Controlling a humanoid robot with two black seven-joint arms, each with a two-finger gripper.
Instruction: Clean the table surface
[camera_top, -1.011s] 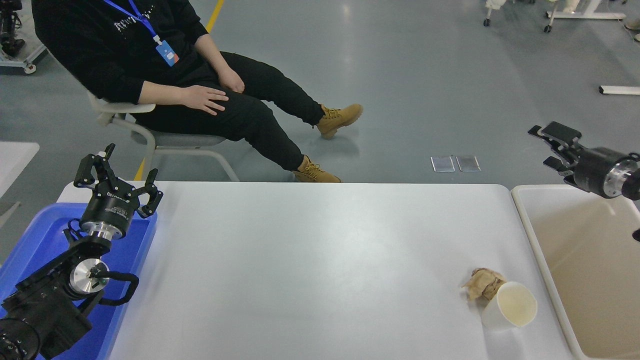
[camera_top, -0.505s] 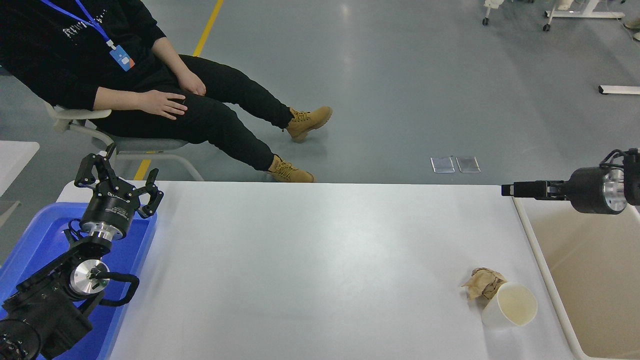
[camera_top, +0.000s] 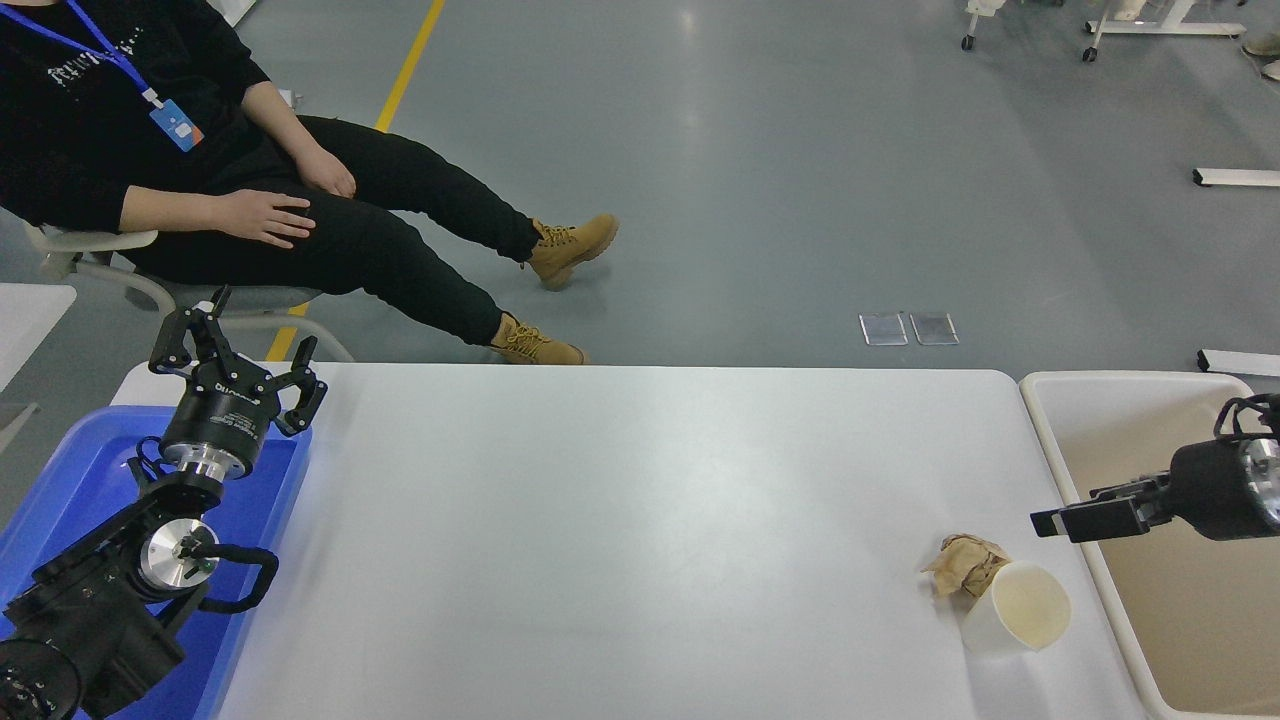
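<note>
The white table surface (camera_top: 620, 520) fills the middle of the head view. A crumpled brown paper ball (camera_top: 963, 562) and a white paper cup (camera_top: 1018, 610), standing upright with its mouth up, touch each other near the table's front right. My right gripper (camera_top: 1072, 512) comes in from the right edge, pointing left, open and empty. It hovers over the table's right edge, just above and to the right of the cup. My left gripper (camera_top: 235, 360) is parked at the lower left, open and empty.
A beige rimmed tub (camera_top: 1040, 420) stands against the table's right side, under my right arm. A blue plastic tray (camera_top: 60, 480) sits at the left under my left arm. A person sits on a chair (camera_top: 130, 290) beyond the far left corner.
My right gripper has swung down and towards me, from above the tub's far corner to just beside the cup. The seated person has rolled away to the left.
</note>
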